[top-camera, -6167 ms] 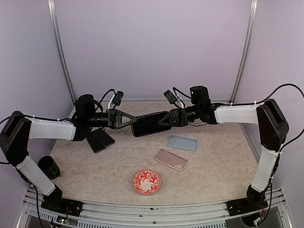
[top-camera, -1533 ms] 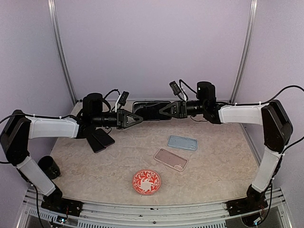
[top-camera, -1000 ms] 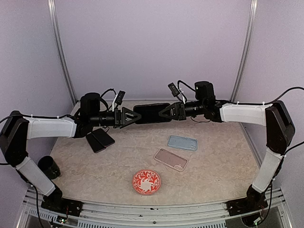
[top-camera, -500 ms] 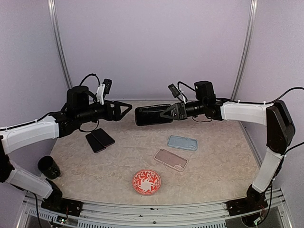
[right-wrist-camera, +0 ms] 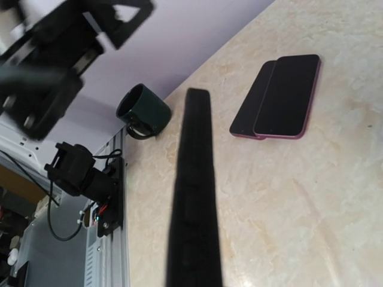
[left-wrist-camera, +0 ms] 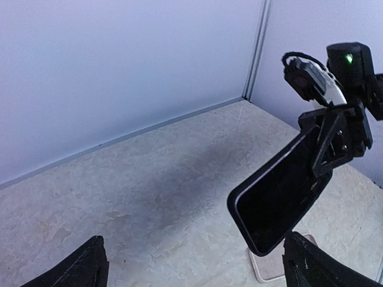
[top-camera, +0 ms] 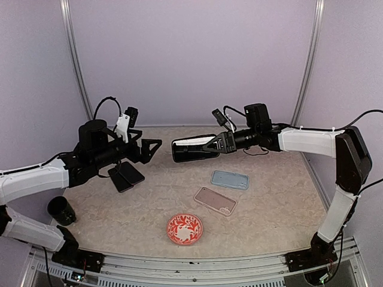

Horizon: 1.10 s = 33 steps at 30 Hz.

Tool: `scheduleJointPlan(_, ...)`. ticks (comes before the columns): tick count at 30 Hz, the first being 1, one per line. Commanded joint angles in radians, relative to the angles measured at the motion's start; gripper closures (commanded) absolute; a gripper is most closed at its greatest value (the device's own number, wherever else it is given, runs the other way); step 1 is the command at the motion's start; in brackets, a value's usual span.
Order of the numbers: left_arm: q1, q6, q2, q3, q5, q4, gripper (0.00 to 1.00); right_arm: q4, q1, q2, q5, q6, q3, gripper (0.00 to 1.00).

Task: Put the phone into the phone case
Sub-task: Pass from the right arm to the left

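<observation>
A black phone (top-camera: 192, 149) with a thick dark rim round its screen hangs in the air over the back of the table. My right gripper (top-camera: 210, 144) is shut on its right end. In the left wrist view the phone (left-wrist-camera: 278, 203) tilts screen-down toward me, and in the right wrist view it shows edge-on (right-wrist-camera: 194, 197). Whether the dark rim is the phone case I cannot tell. My left gripper (top-camera: 151, 149) stands open to the phone's left, apart from it, with nothing between its fingers (left-wrist-camera: 90, 266).
On the table lie a light blue case-like slab (top-camera: 230, 179), a pink phone (top-camera: 215, 200) case and two dark phones overlapping (top-camera: 125, 175). A red patterned plate (top-camera: 184, 228) sits near the front. A dark mug (top-camera: 60, 209) stands at the front left.
My left gripper has opened, let go of the phone's left end and drawn back to the left. The right gripper still holds the phone.
</observation>
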Motion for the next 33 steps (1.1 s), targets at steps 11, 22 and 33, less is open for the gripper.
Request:
scheduleJointPlan(11,-0.210,0.617,0.034,0.089,-0.074,-0.099,0.01,-0.034,-0.004,-0.009,-0.028,-0.011,0.064,1.00)
scheduleJointPlan(22,-0.261,0.767,0.183,0.198,-0.054,-0.202,0.01,-0.093,0.019,0.002,-0.021,-0.045,0.079,1.00)
scheduleJointPlan(33,-0.277,0.829,0.308,0.257,-0.100,-0.200,0.01,-0.132,0.051,0.037,-0.025,-0.078,0.114,1.00)
